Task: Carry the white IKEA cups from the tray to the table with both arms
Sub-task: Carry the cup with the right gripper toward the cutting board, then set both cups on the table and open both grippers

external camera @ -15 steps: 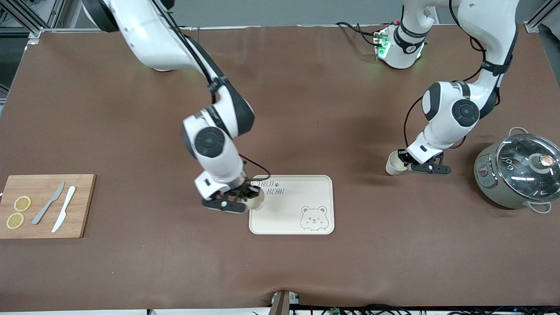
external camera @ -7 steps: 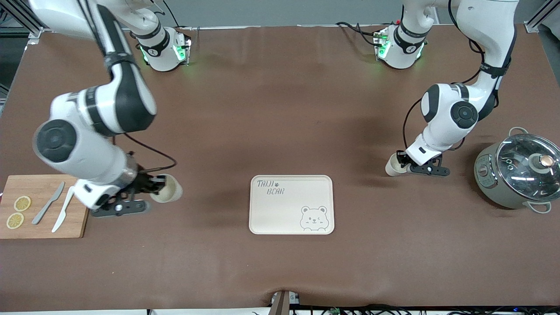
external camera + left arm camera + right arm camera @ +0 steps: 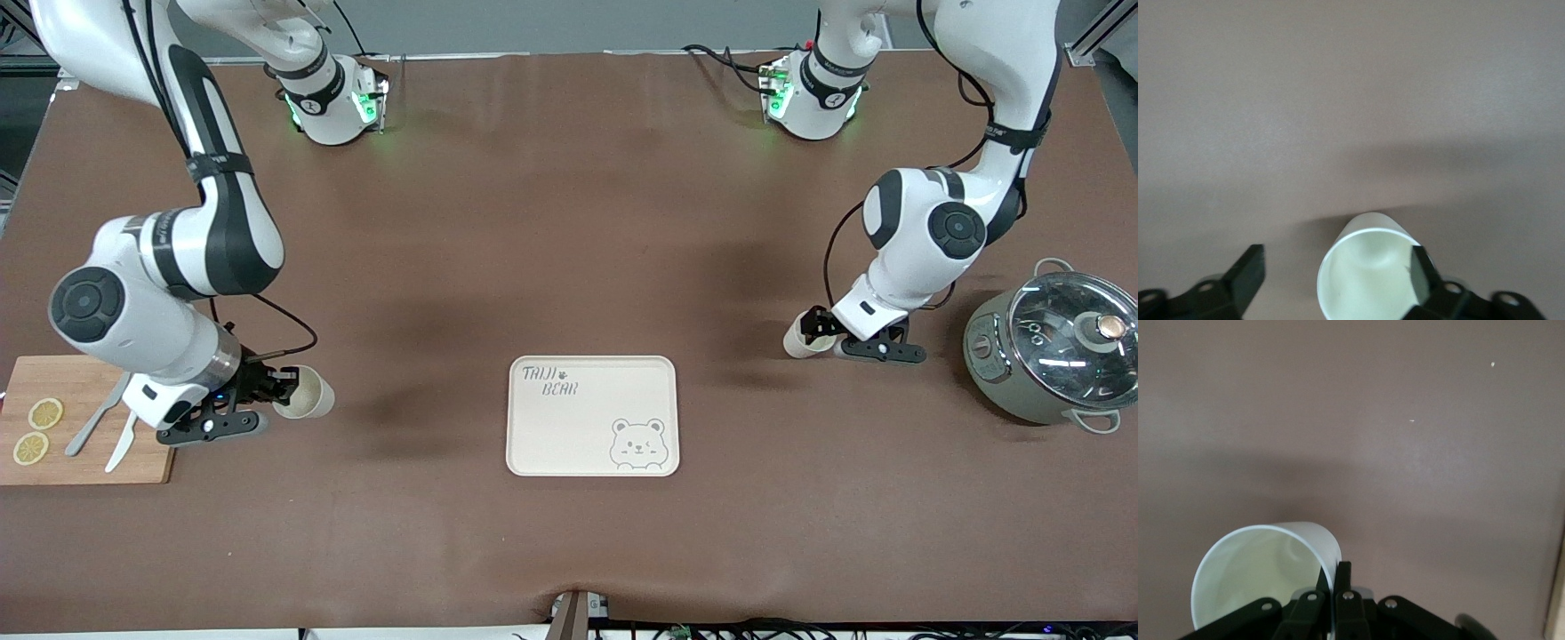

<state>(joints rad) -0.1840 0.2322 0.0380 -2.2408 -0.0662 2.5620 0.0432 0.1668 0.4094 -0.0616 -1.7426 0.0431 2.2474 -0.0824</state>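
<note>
Tray (image 3: 587, 436) midway along the tabletop (image 3: 569, 222), nearer the front camera than both arm bases. Cutting board (image 3: 71, 378) at the right arm's end, with two lemon slices (image 3: 44, 413) and two knives (image 3: 89, 428) on it. Pot (image 3: 1022, 373) at the left arm's end. Right gripper (image 3: 277, 391) over the tabletop just beside the cutting board, pinching the rim of the tilted right-end cup (image 3: 309, 400). Left-end cup (image 3: 796, 342) between tray and pot, with the left gripper (image 3: 820, 331) spread at it, one finger inside the rim, the other outside.
</note>
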